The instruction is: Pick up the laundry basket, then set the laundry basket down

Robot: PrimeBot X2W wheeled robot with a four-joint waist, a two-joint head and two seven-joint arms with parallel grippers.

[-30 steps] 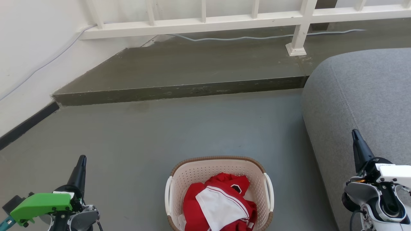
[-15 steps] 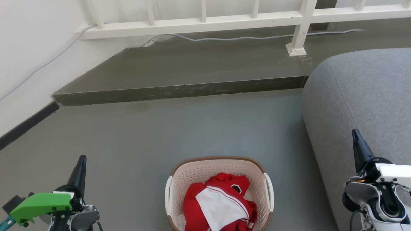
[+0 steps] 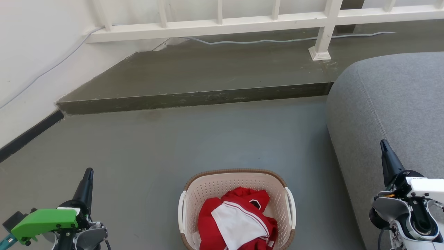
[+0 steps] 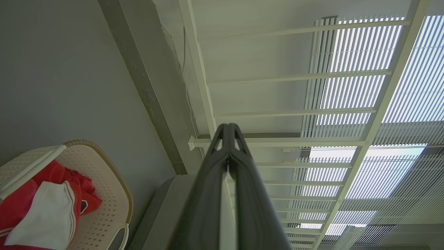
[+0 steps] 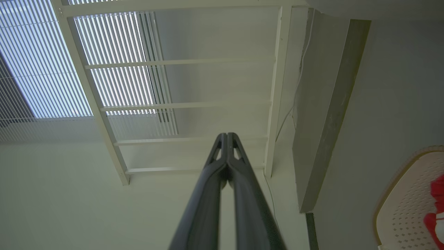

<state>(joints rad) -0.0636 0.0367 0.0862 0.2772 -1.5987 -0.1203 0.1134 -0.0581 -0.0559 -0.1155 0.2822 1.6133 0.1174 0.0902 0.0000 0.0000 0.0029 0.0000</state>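
Flooring [image 3: 208, 139] in plain grey is spreading across the head view, with a grey upholstered seat [image 3: 399, 104] bulging in along its right side. A darker raised step [image 3: 208, 69] is running across behind them, and a white railing [image 3: 222, 26] is standing on it. The laundry basket [image 3: 236, 171] is sitting on the flooring at the bottom centre, between the two arms and apart from both, its right side near the seat. A red and white garment [image 3: 239, 222] is lying crumpled inside it. The left gripper [image 3: 88, 171] is hovering at lower left with its fingers pressed together, gripping nothing. The right gripper [image 3: 383, 143] is doing likewise at lower right in front of the seat, its tips meeting in the right wrist view.
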